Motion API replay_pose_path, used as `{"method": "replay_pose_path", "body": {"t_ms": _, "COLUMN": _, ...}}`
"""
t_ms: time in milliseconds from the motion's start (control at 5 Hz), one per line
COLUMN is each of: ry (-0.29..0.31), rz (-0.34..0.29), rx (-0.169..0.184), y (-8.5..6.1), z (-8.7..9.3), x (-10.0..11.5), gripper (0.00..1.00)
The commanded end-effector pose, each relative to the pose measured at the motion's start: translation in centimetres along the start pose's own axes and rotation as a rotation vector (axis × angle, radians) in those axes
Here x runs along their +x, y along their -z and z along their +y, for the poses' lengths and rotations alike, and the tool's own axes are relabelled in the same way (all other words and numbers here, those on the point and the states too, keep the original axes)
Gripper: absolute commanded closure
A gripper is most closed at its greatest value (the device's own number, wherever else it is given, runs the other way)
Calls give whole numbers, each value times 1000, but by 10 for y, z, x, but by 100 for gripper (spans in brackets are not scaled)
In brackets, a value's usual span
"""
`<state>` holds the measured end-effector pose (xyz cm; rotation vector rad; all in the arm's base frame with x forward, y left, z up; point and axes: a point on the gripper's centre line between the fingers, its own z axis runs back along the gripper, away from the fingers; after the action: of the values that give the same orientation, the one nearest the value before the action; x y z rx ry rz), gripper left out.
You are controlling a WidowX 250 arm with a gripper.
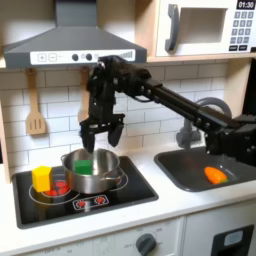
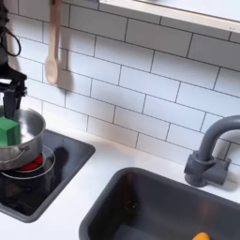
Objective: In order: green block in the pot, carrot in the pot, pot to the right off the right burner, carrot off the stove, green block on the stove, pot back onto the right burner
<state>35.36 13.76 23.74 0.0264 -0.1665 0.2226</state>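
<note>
Above the shiny round steel pot [image 1: 93, 172] the jaws hung open and empty, the small green cube [image 2: 8, 130] already inside, the stubby orange carrot [image 1: 215, 174] still in the dark grey sink [image 1: 180, 170].

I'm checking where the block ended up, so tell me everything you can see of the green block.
The green block is a small bright green toy cube, plastic by its look. In both exterior views it is inside the shiny steel pot, low against the wall, under the gripper. The gripper's fingers hang open above it and seem clear of it. In the second exterior view more than one flat face of it shows above the rim.
</note>
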Motion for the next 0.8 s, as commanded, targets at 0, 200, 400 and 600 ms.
{"method": "replay_pose_path", "body": {"t_ms": 0, "ry": 56, "rz": 6, "rx": -39, "y": -9, "z": -19, "x": -16, "gripper": 0}}
{"method": "replay_pose_path", "body": {"t_ms": 200, "ry": 111, "rz": 22, "rx": -52, "y": -7, "z": -35, "x": -21, "gripper": 0}}
{"method": "replay_pose_path", "body": {"t_ms": 400, "ry": 146, "rz": 21, "rx": -63, "y": -10, "z": -48, "x": -29, "gripper": 0}}
{"method": "replay_pose_path", "body": {"t_ms": 600, "ry": 167, "rz": 29, "rx": -76, "y": -12, "z": -60, "x": -37, "gripper": 0}}
